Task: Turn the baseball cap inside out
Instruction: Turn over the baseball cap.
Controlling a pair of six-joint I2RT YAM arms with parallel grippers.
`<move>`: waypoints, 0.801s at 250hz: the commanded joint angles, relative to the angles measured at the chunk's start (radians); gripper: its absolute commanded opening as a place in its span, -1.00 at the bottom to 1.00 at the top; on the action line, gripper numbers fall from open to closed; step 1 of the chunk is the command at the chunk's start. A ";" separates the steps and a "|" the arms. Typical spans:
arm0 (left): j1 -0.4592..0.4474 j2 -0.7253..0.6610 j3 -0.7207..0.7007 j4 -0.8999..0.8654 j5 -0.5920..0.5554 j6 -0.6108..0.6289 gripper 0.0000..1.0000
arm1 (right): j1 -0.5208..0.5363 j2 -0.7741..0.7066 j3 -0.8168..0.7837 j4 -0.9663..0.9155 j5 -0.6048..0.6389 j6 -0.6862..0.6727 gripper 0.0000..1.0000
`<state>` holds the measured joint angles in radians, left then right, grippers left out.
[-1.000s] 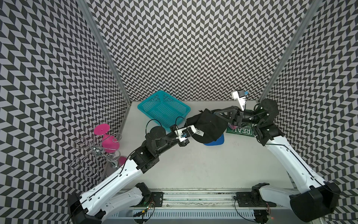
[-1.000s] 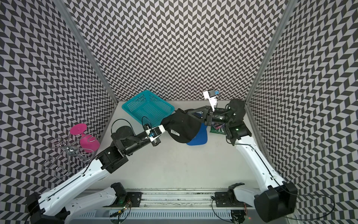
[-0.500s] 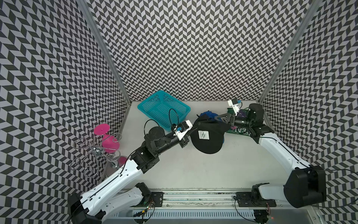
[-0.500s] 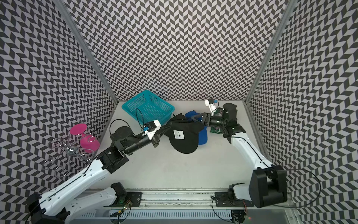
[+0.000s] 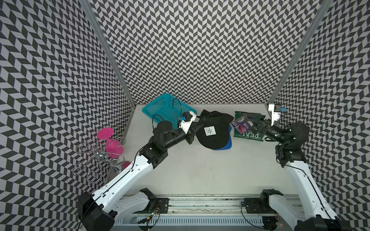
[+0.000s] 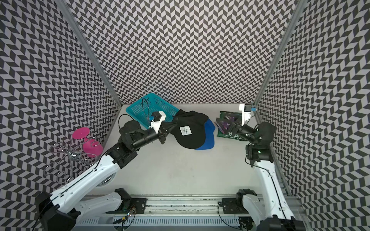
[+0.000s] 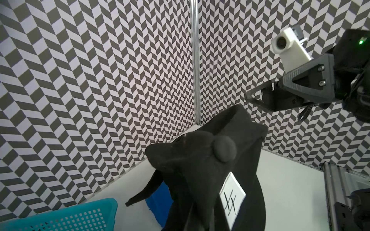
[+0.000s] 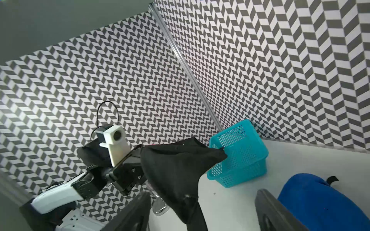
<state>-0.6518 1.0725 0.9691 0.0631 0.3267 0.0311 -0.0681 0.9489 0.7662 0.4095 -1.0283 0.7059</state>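
Left wrist view: black cap (image 7: 200, 180) hangs from my left gripper (image 5: 198, 126), closed tight on it; my right gripper (image 5: 249, 124) gapes empty over the bag (image 5: 248, 136), far right

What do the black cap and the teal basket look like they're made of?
Black cap: soft matte fabric, probably cotton twill; it creases and droops limply and gives no shine. Teal basket: rigid moulded plastic with a slight sheen, judging by its even grid of holes and smooth, thick rim.
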 commanded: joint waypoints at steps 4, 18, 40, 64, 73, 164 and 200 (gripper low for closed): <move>0.004 0.009 0.037 0.078 0.057 -0.041 -1.00 | 0.064 0.033 -0.008 0.153 -0.090 0.079 0.78; 0.005 0.012 0.041 0.074 0.061 -0.042 -1.00 | 0.097 0.061 0.033 0.074 -0.132 0.015 0.78; 0.007 0.013 0.045 0.069 0.066 -0.042 -1.00 | 0.145 0.107 0.091 -0.016 -0.167 -0.048 0.76; 0.007 0.011 0.045 0.067 0.067 -0.047 -1.00 | 0.171 0.135 0.105 0.036 -0.183 -0.012 0.69; 0.006 0.009 0.045 0.067 0.067 -0.048 -1.00 | 0.175 0.140 0.104 0.066 -0.187 0.009 0.64; 0.075 -0.033 -0.002 0.116 0.275 -0.102 -1.00 | 0.169 0.195 0.047 -0.018 -0.045 0.029 -1.00; 0.122 -0.023 -0.008 0.147 0.561 -0.190 -1.00 | 0.154 0.264 0.048 -0.276 0.030 -0.178 -1.00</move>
<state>-0.5613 1.0752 0.9501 0.1062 0.6144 -0.0753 0.1108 1.1564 0.8341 0.3386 -1.1110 0.6804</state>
